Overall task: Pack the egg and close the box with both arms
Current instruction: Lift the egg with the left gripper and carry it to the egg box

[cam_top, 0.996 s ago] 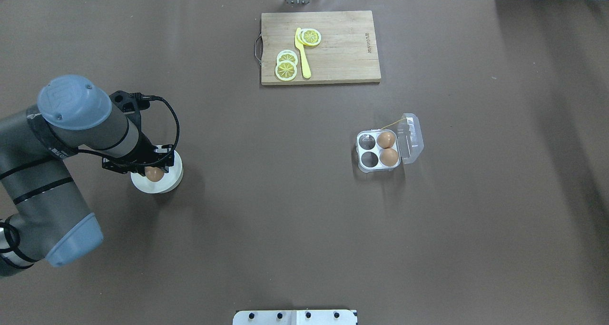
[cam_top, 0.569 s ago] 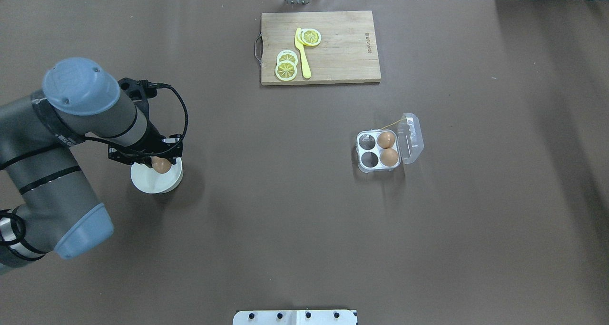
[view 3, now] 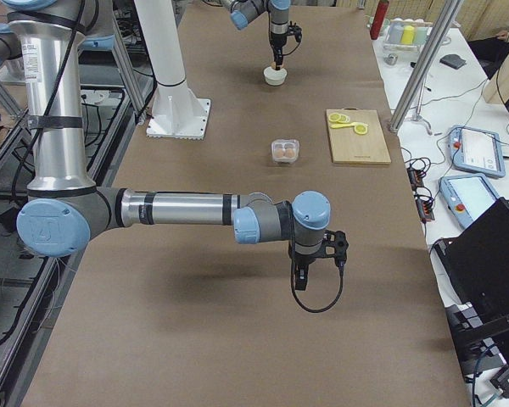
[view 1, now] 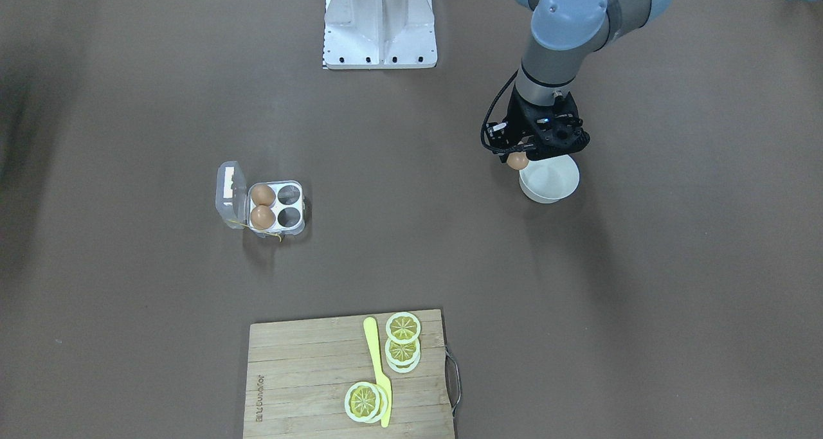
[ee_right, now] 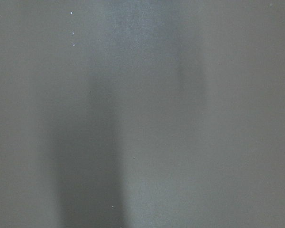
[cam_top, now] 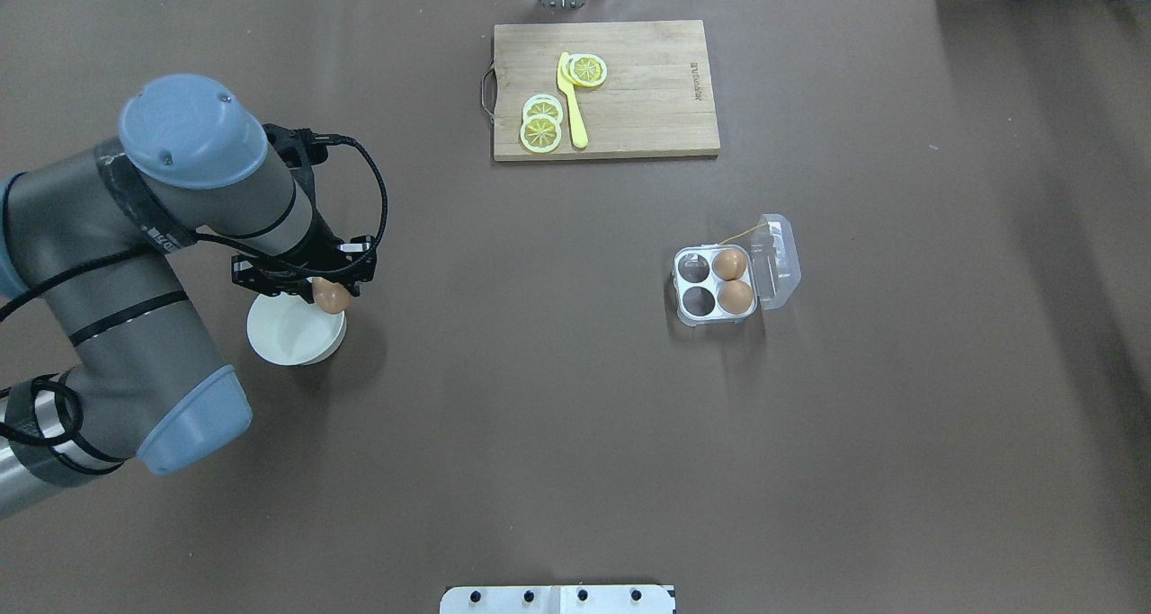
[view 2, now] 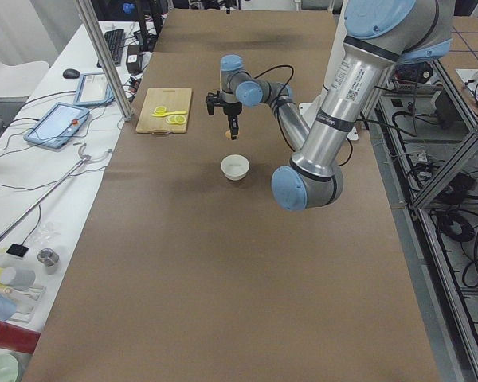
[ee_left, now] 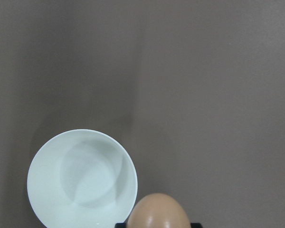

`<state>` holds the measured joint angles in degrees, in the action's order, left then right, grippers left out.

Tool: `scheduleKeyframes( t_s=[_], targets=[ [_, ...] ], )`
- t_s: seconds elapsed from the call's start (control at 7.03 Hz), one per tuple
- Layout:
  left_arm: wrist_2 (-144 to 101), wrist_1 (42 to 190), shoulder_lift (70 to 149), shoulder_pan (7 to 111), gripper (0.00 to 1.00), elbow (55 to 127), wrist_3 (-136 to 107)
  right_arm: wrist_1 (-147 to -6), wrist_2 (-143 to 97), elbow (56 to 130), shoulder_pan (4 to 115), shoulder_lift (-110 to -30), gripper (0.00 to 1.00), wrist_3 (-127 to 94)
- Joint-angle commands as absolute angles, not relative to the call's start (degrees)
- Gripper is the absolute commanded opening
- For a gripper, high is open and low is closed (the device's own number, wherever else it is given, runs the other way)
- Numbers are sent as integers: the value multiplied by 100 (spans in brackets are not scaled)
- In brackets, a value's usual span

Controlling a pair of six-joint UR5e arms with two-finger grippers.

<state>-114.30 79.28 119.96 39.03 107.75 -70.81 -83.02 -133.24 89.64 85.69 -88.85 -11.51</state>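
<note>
My left gripper [cam_top: 325,289] is shut on a brown egg [cam_top: 333,299] and holds it above the far right rim of the white bowl [cam_top: 289,342]. The egg also shows in the front view [view 1: 517,161] and at the bottom of the left wrist view [ee_left: 157,213]. The clear box [cam_top: 693,287] stands open right of centre, its lid [cam_top: 779,260] folded back to the right. Two eggs [cam_top: 729,263] fill its right cups and the two left cups are empty. My right gripper [view 3: 299,280] shows in the right side view, over bare table. It is open.
A wooden cutting board [cam_top: 647,93] with lemon slices [cam_top: 541,130] and a yellow knife [cam_top: 572,102] lies at the far middle. The white stand [view 1: 380,21] sits at the robot's edge. The bowl [ee_left: 80,183] looks empty.
My left gripper has lifted the egg out of the bowl and moved it up and to the right in the overhead view. The box has not moved.
</note>
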Motion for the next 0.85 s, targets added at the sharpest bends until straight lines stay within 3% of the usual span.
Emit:
scheduleKeyframes(
  t_s=[0.0,0.28,0.71],
  targets=[
    [-11443,7945,12452,3894,38,10355,-7128,-8306,-13324,8956,8569,-8886,100,-1151],
    [-11443,8050,12664,3876,38,10284,-7146,-8306,-13324,8956,8569,-8886,100,-1151],
    [-11443,8848,13051,3858,38,9608,-7154,-8306,-13324,8956,8569,-8886,100,-1151]
  ],
)
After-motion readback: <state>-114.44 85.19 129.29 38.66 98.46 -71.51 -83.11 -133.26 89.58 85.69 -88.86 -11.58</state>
